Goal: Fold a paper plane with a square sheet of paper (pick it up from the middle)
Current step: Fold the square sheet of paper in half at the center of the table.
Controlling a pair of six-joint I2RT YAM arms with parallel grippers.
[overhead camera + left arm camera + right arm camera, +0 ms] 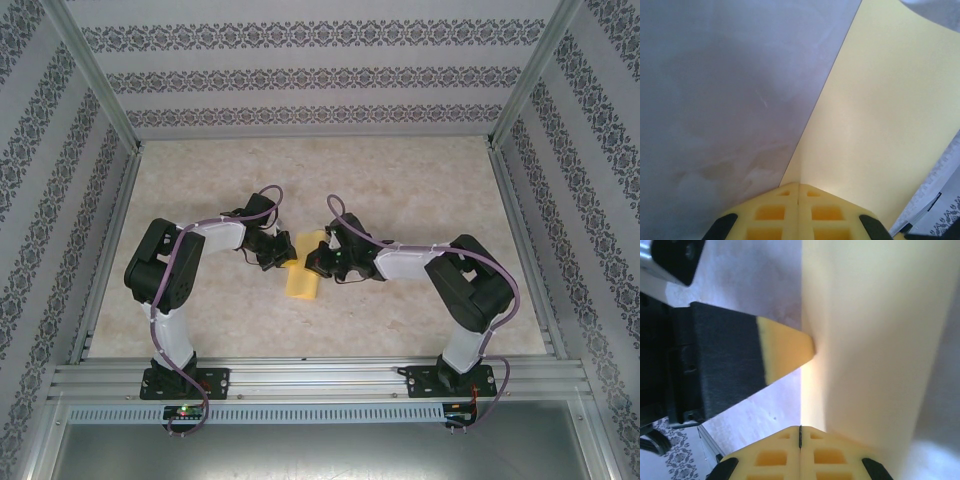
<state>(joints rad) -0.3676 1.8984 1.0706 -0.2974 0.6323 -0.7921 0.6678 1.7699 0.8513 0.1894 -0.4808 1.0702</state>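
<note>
On table [420, 190], left fingers [770, 215], right fingers [775, 457] pinching paper [303, 282]

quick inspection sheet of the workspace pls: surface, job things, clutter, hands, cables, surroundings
surface: pale marbled tabletop, flat and evenly lit
job's things: yellow paper, seen from above as a long strip rather than a square, between the two hands; no finished plane shape
clutter: nothing seen
hands: left hand fingers closed together on the paper's edge; right hand fingers closed together on the same edge, a little along from it
cables: purple cables loop over both arms, off the paper
surroundings: patterned wall panels on three sides, aluminium rail at the near edge
</note>
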